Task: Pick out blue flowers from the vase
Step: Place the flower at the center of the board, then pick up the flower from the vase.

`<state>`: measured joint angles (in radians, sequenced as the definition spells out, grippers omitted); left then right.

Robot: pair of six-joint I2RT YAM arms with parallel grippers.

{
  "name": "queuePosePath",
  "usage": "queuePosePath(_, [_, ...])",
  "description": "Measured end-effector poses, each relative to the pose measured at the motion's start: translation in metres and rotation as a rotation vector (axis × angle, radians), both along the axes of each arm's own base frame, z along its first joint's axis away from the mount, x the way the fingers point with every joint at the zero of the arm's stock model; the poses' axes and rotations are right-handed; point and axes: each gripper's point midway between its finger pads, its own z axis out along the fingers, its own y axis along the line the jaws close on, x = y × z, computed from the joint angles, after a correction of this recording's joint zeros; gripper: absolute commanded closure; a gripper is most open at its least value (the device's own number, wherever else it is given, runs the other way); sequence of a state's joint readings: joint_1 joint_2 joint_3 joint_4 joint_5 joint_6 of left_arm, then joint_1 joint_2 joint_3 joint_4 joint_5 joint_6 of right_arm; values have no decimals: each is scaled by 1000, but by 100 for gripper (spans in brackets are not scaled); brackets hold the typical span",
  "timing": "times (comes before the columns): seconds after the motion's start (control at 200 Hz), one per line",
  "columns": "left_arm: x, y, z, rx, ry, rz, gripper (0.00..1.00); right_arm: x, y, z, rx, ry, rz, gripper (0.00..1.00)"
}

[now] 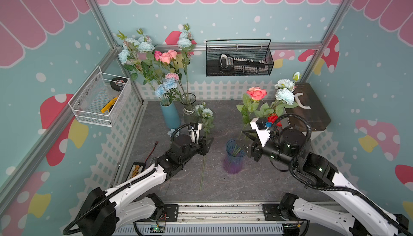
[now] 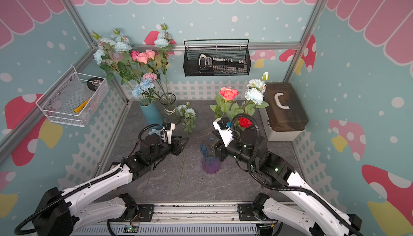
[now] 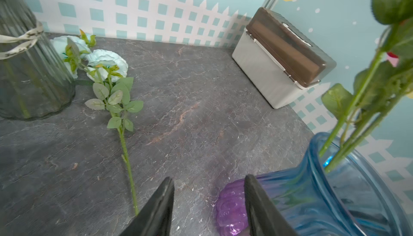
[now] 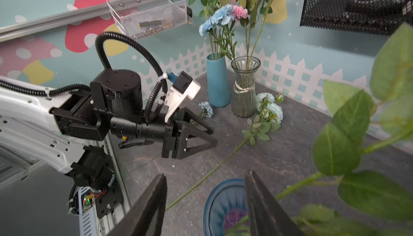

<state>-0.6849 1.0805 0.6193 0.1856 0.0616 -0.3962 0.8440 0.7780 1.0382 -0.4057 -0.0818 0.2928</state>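
Observation:
The blue-and-purple glass vase (image 1: 233,157) (image 3: 312,192) stands mid-table. It holds a coral rose (image 1: 256,93), a red rose (image 1: 273,118) and pale blue flowers (image 1: 285,96) (image 2: 253,95) on long stems. One blue flower (image 1: 207,112) (image 3: 108,61) lies flat on the table, its stem running toward the front. A small blue carnation (image 1: 172,132) (image 4: 206,108) lies near the left arm. My left gripper (image 1: 209,142) (image 3: 207,179) is open and empty, just right of that stem. My right gripper (image 1: 243,141) (image 4: 206,174) hovers open over the vase rim, with the stems outside its fingers.
At the back left stand a teal vase (image 1: 171,117) with blue and pink carnations and a clear glass vase (image 1: 188,109) with tall flowers. A brown-lidded box (image 1: 310,109) sits back right. A white wire basket (image 1: 100,99) and a black mesh basket (image 1: 239,59) hang on the walls.

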Motion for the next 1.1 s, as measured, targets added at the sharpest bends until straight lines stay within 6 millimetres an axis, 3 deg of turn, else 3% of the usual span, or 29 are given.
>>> queuePosePath(0.155, [-15, -10, 50, -100, -144, -62, 48, -7, -18, -29, 13, 39, -50, 51])
queuePosePath(0.365, [-30, -16, 68, -125, -203, -107, 47, -11, -24, -83, -10, 139, -72, 52])
queuePosePath(0.63, [-45, -30, 76, -111, -229, -165, 47, -19, -64, -72, 65, 99, -196, 56])
queuePosePath(0.926, [-67, -94, 96, -16, -260, -299, 47, -14, -121, -97, 69, 123, -460, 58])
queuePosePath(1.101, [-58, -127, 108, 63, -273, -307, 47, -9, -135, -119, 34, 148, -550, 58])
